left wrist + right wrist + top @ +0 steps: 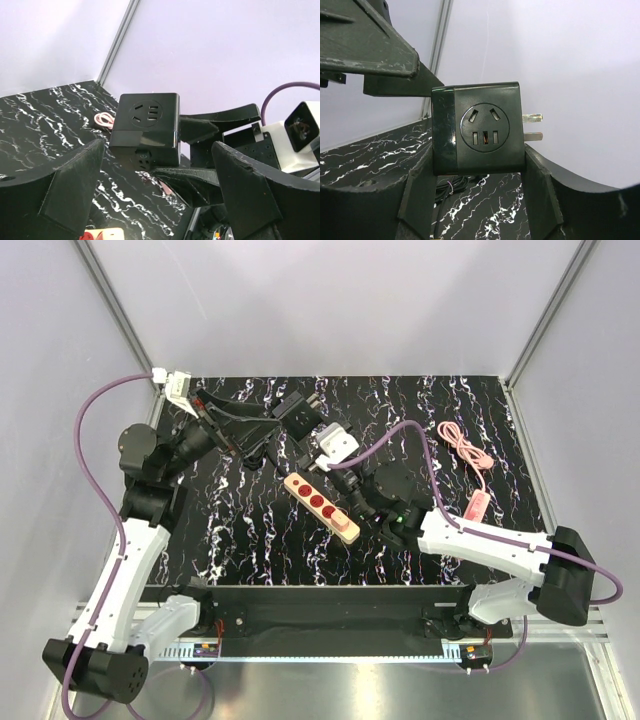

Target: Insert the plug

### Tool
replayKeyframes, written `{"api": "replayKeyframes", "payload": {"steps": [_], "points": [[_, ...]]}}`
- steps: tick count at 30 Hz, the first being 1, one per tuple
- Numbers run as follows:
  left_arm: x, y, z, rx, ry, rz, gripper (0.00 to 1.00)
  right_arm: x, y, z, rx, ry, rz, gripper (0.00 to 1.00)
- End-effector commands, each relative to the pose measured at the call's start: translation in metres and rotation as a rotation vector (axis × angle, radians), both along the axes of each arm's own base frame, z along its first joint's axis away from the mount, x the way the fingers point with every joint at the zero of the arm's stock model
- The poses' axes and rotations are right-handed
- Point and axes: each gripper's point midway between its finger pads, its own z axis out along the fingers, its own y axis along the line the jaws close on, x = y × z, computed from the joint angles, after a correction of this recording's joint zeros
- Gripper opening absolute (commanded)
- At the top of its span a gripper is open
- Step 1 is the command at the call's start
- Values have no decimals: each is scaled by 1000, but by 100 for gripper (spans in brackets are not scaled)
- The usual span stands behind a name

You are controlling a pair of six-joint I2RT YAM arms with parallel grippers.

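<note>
— Starting from the left, what's that left gripper (157, 146) doing?
— Its fingers (75, 185) are spread wide, with nothing clamped between them. It hangs above the black marbled table (230, 530), pointing at the plug (477, 127).
— And where's the plug?
— Up in the air over the back middle of the table, just past those open fingertips. It's a small black cube with a round socket face, and two metal prongs stick out of one side. I can't tell whether the left fingers touch it.
— Who's got hold of it, then?
— The right gripper (477, 170). Its two fingers sit against opposite sides of the cube, closed in just enough to carry it.
— Anything else over that way?
— A cream strip (320, 502) with red round sockets lies at an angle on the table, just nearer to us than the plug. Well off to the right, a coiled pink cable (465, 445) lies near the table's edge.
</note>
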Motion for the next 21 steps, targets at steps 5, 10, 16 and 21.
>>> {"api": "replayKeyframes", "payload": {"steps": [5,10,16,21], "points": [[10,-6,1,-49,13,3,93,-10,-24,62,232,-65,-54,0],[14,-12,-5,-62,25,-3,92,-10,-16,63,249,-60,-43,0],[17,-19,-2,-98,38,-26,89,-8,-9,61,251,-52,-35,0],[18,-25,-1,-103,45,-30,86,-7,-7,57,266,-36,-27,0]]}}
